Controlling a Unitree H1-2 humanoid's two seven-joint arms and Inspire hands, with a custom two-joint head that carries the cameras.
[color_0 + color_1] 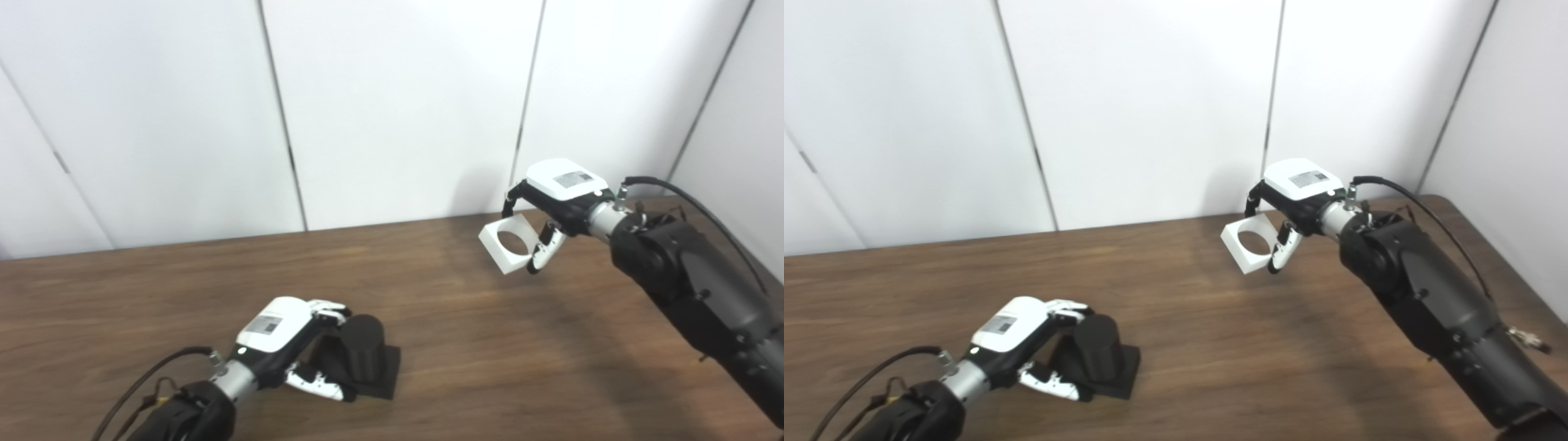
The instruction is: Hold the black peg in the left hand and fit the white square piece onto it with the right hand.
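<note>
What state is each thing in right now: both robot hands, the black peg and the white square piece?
Left robot hand: closed around the black peg, low at the table.
Black peg: upright on its flat square base, which appears to rest on the table; nothing fitted on it.
Right robot hand: shut on the white square piece, raised above the table.
White square piece: held tilted, round hole empty, far from the peg.

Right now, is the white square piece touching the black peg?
Apart. The left eye view shows the white square piece held by the right hand far across bare table from the black peg at the left hand.
</note>
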